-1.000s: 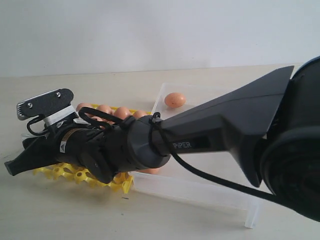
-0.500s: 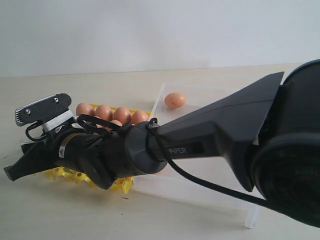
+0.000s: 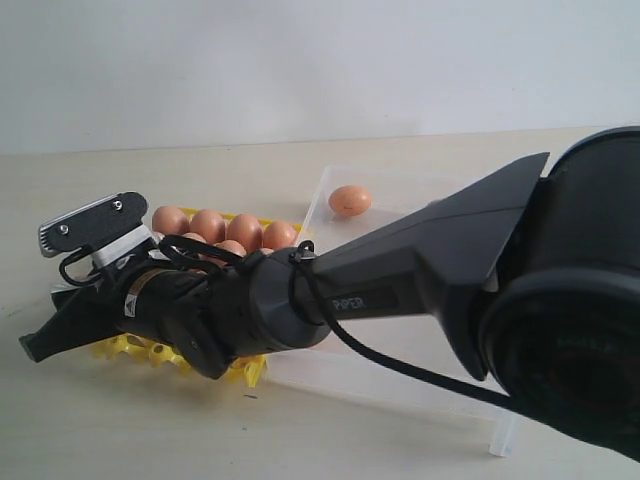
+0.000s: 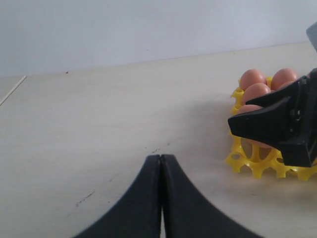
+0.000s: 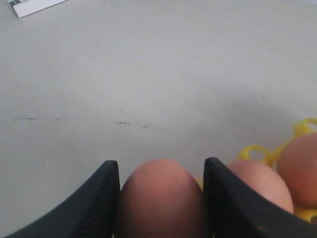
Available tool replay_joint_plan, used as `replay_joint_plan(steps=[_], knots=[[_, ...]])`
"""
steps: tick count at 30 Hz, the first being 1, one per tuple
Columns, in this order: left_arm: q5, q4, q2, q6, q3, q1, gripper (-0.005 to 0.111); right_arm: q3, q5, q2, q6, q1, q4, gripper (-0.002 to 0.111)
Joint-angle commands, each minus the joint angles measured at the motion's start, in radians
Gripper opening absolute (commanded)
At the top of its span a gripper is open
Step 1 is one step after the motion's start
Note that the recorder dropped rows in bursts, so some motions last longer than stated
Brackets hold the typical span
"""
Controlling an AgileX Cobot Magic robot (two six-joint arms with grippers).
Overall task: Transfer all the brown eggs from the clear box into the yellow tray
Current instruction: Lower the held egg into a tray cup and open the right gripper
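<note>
R gripper (image 5: 161,163): jaws pinch a brown egg (image 5: 161,203), which fills the gap and touches both inner faces. It's at the outer edge of the yellow tray (image 5: 253,151); can't tell if it's seated in a cup. Neighbour eggs (image 5: 262,186) sit in cups just beside it. Past that edge, open tabletop (image 5: 148,74) runs wide ahead of the jaws. L gripper (image 4: 161,158): jaws pressed together, pointing across open tabletop, w/ the tray's corner well apart from them. In exterior view the R arm (image 3: 400,270) reaches across the middle and lies over the tray, hiding most cups. A row of eggs (image 3: 225,225) shows along the tray's far edge. The clear box (image 3: 400,385) stands just beside the tray, low walls, w/ a lone egg (image 3: 350,200) near its far corner. The arm hides much of its floor.
</note>
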Motion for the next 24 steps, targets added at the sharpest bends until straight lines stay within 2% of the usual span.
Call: replay_joint_plan(steps=[1, 7, 15, 17, 22, 24], knots=[[-0.014, -0.007, -0.006, -0.004, -0.004, 0.001, 0.0, -0.044, 0.014, 0.017, -0.028, -0.005, -0.008, 0.0], [-0.014, -0.007, -0.006, -0.004, -0.004, 0.001, 0.0, -0.055, 0.038, 0.017, -0.037, -0.005, -0.008, 0.008], [-0.014, -0.007, -0.006, -0.004, -0.004, 0.001, 0.0, -0.055, 0.054, 0.017, -0.037, -0.005, -0.008, 0.009], [-0.014, -0.007, -0.006, -0.004, -0.004, 0.001, 0.0, -0.055, 0.054, 0.017, -0.054, -0.005, -0.008, 0.016], [-0.014, -0.007, -0.006, -0.004, -0.004, 0.001, 0.0, -0.055, 0.054, 0.017, -0.064, -0.005, -0.008, 0.049], [-0.014, -0.007, -0.006, -0.004, -0.004, 0.001, 0.0, -0.055, 0.054, 0.017, -0.064, -0.005, -0.008, 0.054]])
